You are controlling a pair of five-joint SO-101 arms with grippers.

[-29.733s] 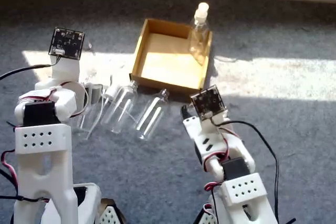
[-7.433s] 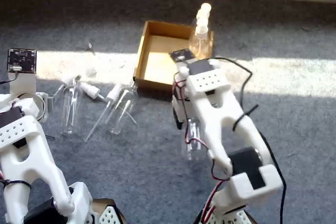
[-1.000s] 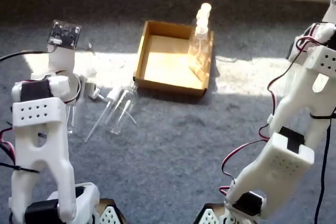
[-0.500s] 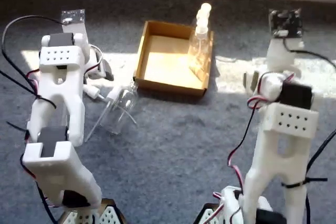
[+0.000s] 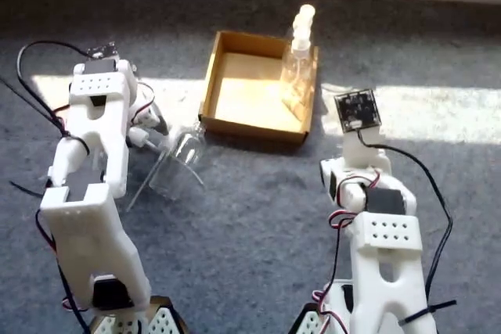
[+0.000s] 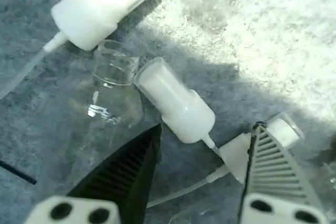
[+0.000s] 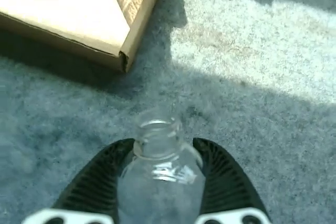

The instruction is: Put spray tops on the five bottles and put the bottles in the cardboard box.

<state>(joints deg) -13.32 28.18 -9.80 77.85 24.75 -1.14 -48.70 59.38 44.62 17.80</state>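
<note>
Two white arms are seen from above on a grey carpet. A box lies open at the far middle. Two capped bottles are stood against its right wall, so two bottles of the five can be judged done.

The right claw is clamped on a held bottle that has no top. It is gripped around the shoulders, with the open neck pointing away from the wrist towards a corner of the box. The neck is thus left free, probably so that a top can be pushed on. The held bottle is near that corner but apart from it.

The left claw is spread open, with its jaws poised over a cluster of loose spray tops. A near top lies just beyond the gap between the jaws and is judged the likely pick. A far top lies beyond it. A third top is partly hidden behind one jaw.

An empty bottle lies with its neck just beside the near top. The tops are crowded and their thin dip tubes trail across the carpet. A neighbour could be nudged or a tube pinched when the jaws are closed.
</note>
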